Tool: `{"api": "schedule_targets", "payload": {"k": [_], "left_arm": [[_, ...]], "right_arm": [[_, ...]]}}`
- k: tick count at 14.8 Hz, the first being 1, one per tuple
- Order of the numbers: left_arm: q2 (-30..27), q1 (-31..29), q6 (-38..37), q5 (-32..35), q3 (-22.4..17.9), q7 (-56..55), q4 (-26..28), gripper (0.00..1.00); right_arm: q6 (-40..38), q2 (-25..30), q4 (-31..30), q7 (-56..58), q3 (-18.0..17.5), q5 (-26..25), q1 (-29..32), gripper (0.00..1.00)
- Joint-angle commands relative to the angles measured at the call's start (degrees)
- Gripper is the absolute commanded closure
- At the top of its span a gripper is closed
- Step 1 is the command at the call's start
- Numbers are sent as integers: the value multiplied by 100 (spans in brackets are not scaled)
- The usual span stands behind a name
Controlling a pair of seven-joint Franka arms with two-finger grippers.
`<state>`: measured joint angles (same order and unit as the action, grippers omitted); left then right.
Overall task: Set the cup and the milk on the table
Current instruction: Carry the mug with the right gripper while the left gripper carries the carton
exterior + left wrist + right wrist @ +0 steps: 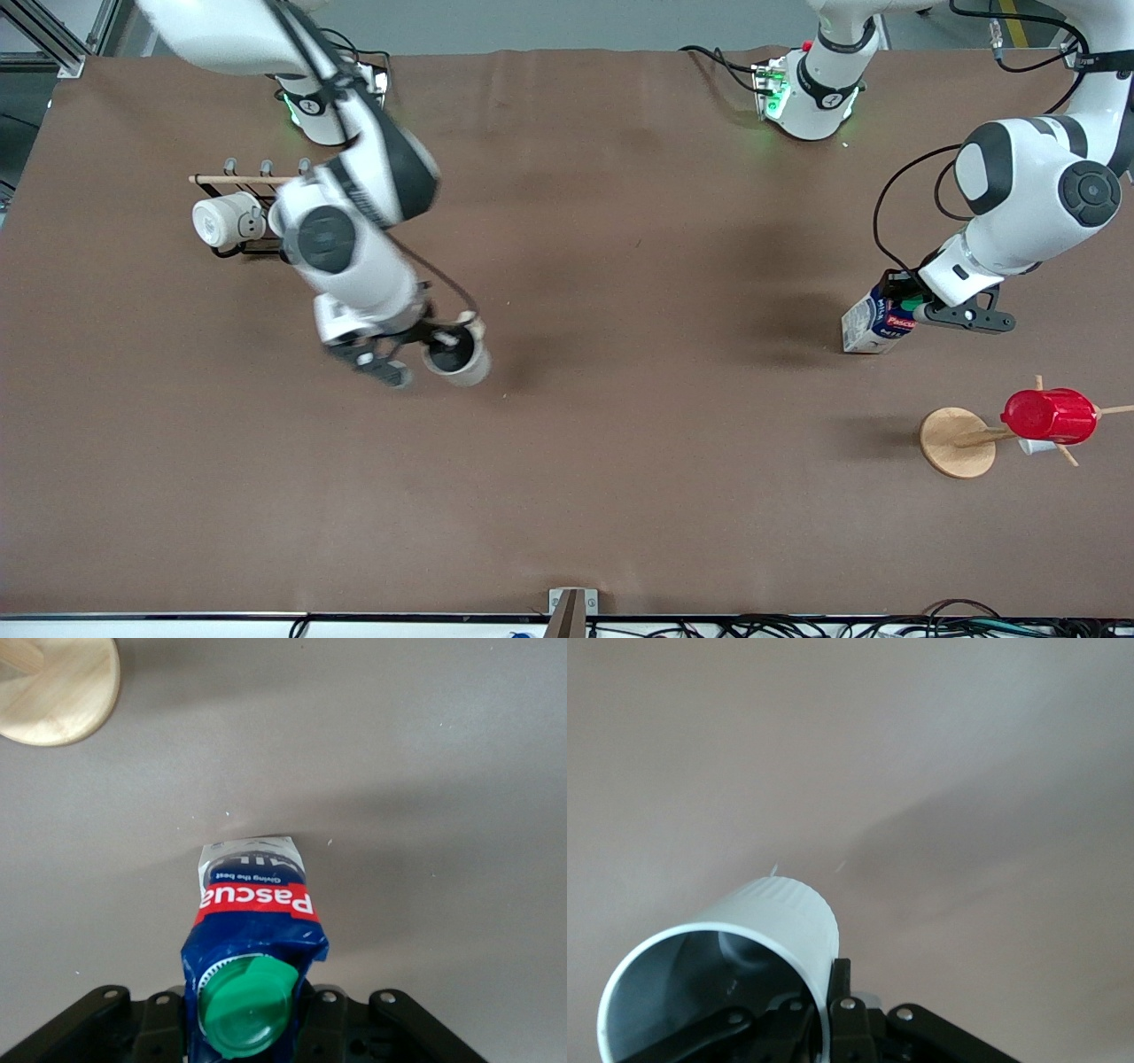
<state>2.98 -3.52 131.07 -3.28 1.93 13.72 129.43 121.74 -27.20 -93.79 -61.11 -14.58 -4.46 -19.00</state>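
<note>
The cup (pixel 458 358) is a pale grey-beige mug with a dark inside. My right gripper (pixel 440 342) is shut on its rim and holds it upright over the brown table (pixel 620 221). In the right wrist view the cup (pixel 757 926) shows with one finger (pixel 842 981) outside its wall and the other inside; the gripper (pixel 827 997) pinches the rim. The milk (pixel 873 321) is a white and blue carton with a red label. My left gripper (pixel 914 310) is shut on its top and holds it upright, base at or just above the table. The left wrist view shows the milk (pixel 252 904), its green cap (pixel 248 1005) and the gripper (pixel 248 1020).
A mug rack with a wooden bar and a white mug (pixel 221 220) stands near the right arm's base. A wooden cup tree with a round base (pixel 955 443) carries a red cup (pixel 1050 415), nearer to the front camera than the milk. Its base shows in the left wrist view (pixel 53 682).
</note>
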Motion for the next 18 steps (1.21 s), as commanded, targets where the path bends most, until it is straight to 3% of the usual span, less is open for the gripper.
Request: {"api": "schedule_targets", "payload": {"k": [1,6,10,15,18], "left_arm": [[-227,0,-195,-68,27,140,-128,93],[-70,53,-933,-68,141,-10,-1207,93],[-34,299,-1268,-85,474,-509,-1438,93],[167,255,-1268,-94,1738,-1879,-1534,90],[632,238,-1268,-94,2390,-2513,-1806,89]], "right_arm": [[357,-794,528,-743,43,-213,-620,99],[693,-1050,511,-806,43,-326,-1166,99],[693,-1050,354,-806,52,-440,-1185,98],[693,-1138,248,-815,52,-748,-1202,95],[702,-1182,247,-815,43,-854,-1202,77]]}}
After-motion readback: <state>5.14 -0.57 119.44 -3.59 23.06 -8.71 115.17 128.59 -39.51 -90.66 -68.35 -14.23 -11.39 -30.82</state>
